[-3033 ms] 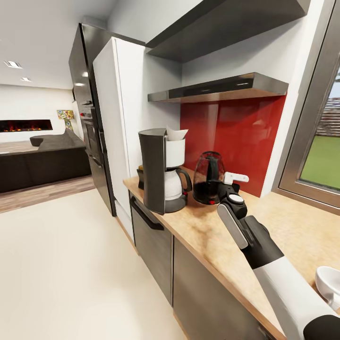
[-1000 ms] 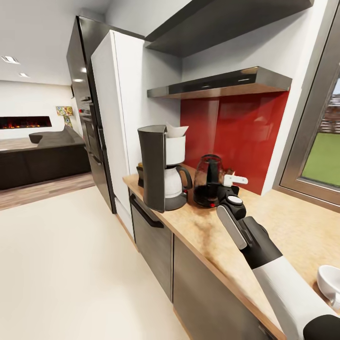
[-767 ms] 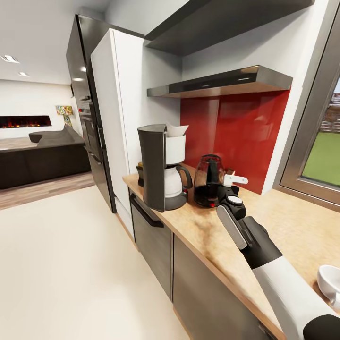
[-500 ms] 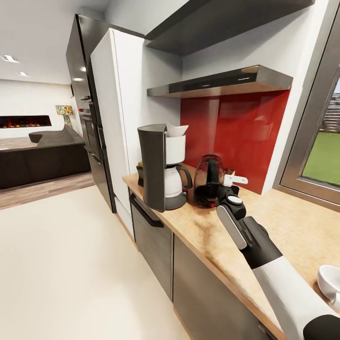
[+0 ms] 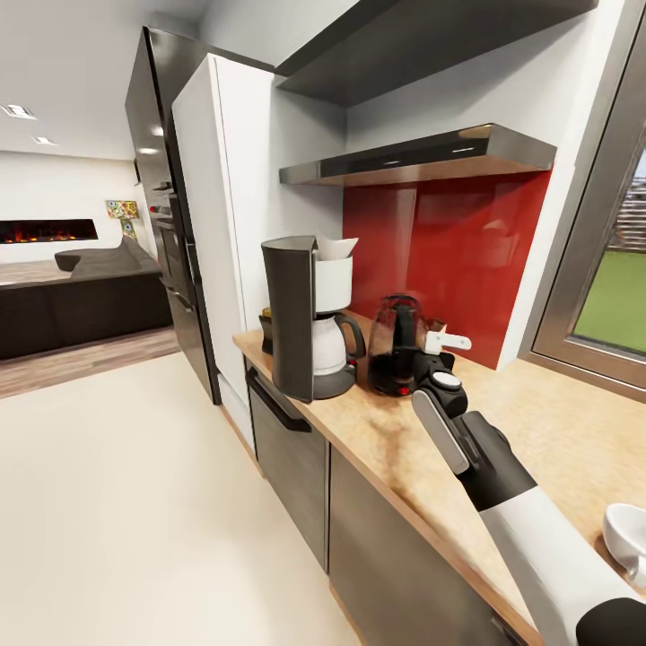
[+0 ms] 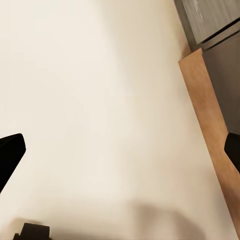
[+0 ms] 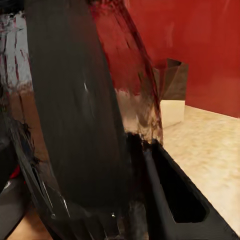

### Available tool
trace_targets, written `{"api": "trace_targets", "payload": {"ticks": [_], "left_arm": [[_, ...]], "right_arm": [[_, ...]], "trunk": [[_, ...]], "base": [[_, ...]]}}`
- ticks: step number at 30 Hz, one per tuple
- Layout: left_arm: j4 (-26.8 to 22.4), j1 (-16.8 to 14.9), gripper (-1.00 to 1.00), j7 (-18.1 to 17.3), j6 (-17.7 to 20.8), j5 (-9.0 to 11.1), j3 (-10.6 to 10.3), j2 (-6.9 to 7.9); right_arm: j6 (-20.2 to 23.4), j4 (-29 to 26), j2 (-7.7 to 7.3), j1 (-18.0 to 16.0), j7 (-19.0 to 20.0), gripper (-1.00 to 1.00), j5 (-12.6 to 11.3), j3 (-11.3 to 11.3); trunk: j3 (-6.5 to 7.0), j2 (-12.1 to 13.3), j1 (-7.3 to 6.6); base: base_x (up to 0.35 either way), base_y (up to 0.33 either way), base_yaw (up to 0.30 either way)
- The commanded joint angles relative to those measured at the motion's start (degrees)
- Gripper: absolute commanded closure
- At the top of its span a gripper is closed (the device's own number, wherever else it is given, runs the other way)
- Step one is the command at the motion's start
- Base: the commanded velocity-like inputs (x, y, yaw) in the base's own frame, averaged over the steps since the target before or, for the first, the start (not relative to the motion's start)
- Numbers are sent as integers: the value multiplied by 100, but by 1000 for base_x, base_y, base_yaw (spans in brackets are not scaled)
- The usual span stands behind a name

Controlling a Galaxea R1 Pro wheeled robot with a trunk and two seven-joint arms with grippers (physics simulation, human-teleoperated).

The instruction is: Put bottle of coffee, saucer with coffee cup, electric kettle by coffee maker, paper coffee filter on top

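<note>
The dark grey coffee maker (image 5: 301, 323) stands on the kitchen countertop (image 5: 538, 431) with the white paper coffee filter (image 5: 335, 247) on top. Just behind it peeks the bottle of coffee (image 5: 266, 330). Beside the carafe stands the electric kettle (image 5: 393, 345) (image 7: 85, 125), and my right gripper (image 5: 432, 354) is shut on its black handle. One finger (image 7: 175, 200) lies against that handle. The coffee cup (image 5: 625, 536) sits at the counter's near right, cut off by the frame; I cannot tell whether the saucer is under it. My left gripper (image 6: 120, 152) hangs open above the floor.
The kitchen shelf (image 5: 422, 160) hangs over a red backsplash (image 5: 449, 251). A small brown and cream box (image 7: 171, 95) stands behind the kettle. A tall white cabinet (image 5: 224, 224) and black oven column close the counter's left end. Pale open floor (image 5: 135, 502) lies left.
Since three seconds ago the kettle has sunk slightly toward the counter beside the coffee maker, still in my right gripper. The view shifted a little. Nothing moved in the last second.
</note>
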Motion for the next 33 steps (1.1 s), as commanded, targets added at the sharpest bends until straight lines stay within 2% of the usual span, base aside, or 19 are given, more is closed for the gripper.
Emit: {"api": "trace_targets", "payload": {"ticks": [1, 25, 33], "left_arm": [[7, -5, -100, -35, -6, -4, 44, 1], [3, -5, -100, -37, -6, -4, 45, 1], [2, -5, -100, -37, -6, -4, 45, 1]], "right_arm": [[15, -7, -7, -1, -49, -100, -40, 21], [19, -7, -7, 2, -48, -100, -40, 21], [19, -6, -7, 6, -48, -100, -40, 21]], "trunk": [[-6, -4, 0], [-6, -4, 0], [-6, -4, 0]], "base": [[0, 0, 0], [-1, 0, 0], [-123, 0, 0]]}}
